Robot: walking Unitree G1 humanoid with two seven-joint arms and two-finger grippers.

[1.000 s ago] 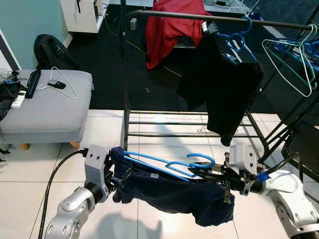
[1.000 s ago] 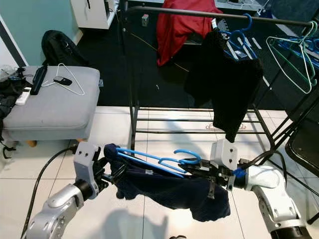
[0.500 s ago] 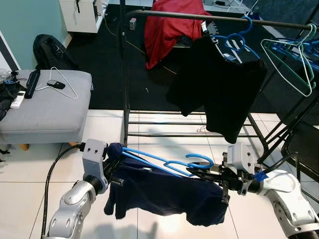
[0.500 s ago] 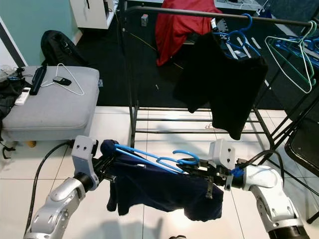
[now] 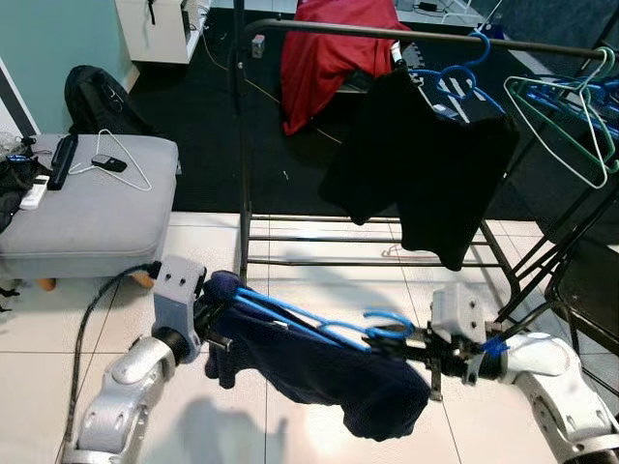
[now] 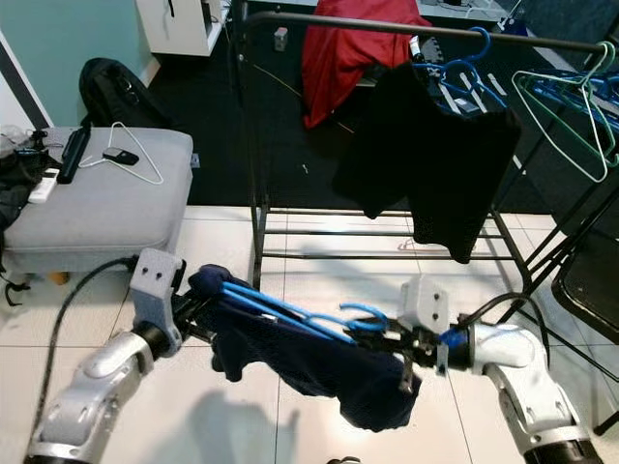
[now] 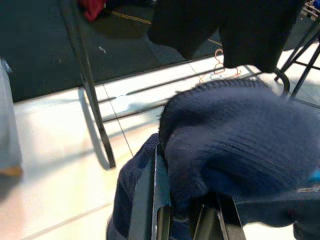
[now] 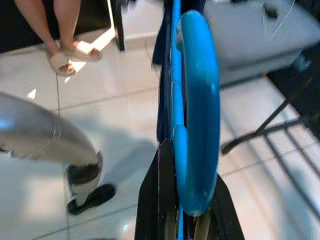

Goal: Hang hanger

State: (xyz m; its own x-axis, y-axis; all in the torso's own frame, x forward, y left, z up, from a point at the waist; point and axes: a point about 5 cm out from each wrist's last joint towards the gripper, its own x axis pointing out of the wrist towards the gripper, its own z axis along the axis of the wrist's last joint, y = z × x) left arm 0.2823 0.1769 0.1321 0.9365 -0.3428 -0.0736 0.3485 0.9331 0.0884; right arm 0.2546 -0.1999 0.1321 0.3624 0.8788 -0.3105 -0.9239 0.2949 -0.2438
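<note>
- Blue hanger (image 5: 319, 324) with a navy garment (image 5: 319, 372) draped on it, held between both arms low over the tiled floor (image 5: 290, 445), in front of the black clothes rack (image 5: 387, 34).
- Right gripper (image 5: 411, 343): fingers closed on the hanger just below its hook (image 8: 195, 115); right wrist view shows the blue loop pinched between the two black fingers.
- Left gripper (image 5: 218, 314): at the hanger's far shoulder end, fingers closed on knit cloth bunched over that tip (image 7: 235, 145).
- Handling, my read: hanger is light, stiff plastic and smooth, so it may twist in the grip; garment is soft and saggy, hanging lowest near the right gripper, and could slide off if tilted.
- Best hold looks like the neck under the hook, leaving the hook free.
- Rack's top rail already carries a black garment (image 5: 426, 164), a red one (image 5: 324, 53) and empty hangers (image 5: 561, 116) toward its right end.
- Grey ottoman (image 5: 87, 217) stands well to the left, a white wire hanger (image 5: 111, 164) on top.
</note>
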